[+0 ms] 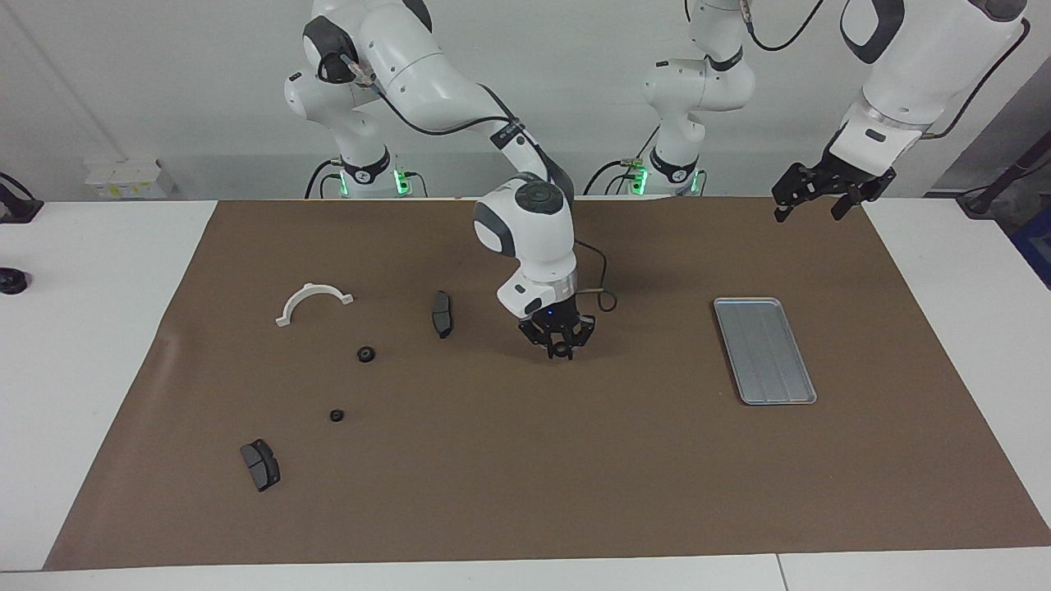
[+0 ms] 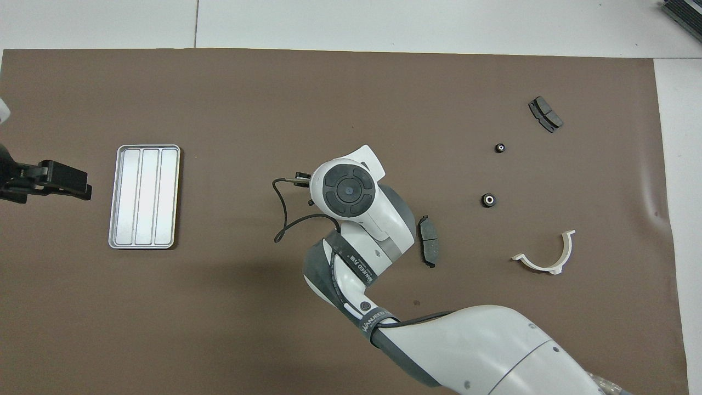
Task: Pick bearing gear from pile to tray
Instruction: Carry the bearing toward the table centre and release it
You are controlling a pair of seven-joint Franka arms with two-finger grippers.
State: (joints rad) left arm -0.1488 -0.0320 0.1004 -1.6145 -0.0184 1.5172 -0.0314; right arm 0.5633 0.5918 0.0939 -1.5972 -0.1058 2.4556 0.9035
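My right gripper point(image 1: 561, 348) hangs low over the middle of the brown mat, shut on a small black round bearing gear point(image 1: 561, 353). In the overhead view its own wrist hides it. The pile lies toward the right arm's end: a white half-ring bracket point(image 1: 314, 302) point(image 2: 545, 257), two dark brake-pad plates point(image 1: 442, 313) point(image 1: 260, 465) and two small black round pieces point(image 1: 366, 354) point(image 1: 336, 415). The silver grooved tray point(image 1: 764, 350) point(image 2: 144, 196) lies empty toward the left arm's end. My left gripper point(image 1: 813, 201) point(image 2: 55, 181) waits raised and open, beside the tray.
The brown mat point(image 1: 525, 492) covers most of the white table. A thin black cable point(image 2: 285, 219) loops from the right wrist. A small black object point(image 1: 12, 281) sits on the bare table off the mat, at the right arm's end.
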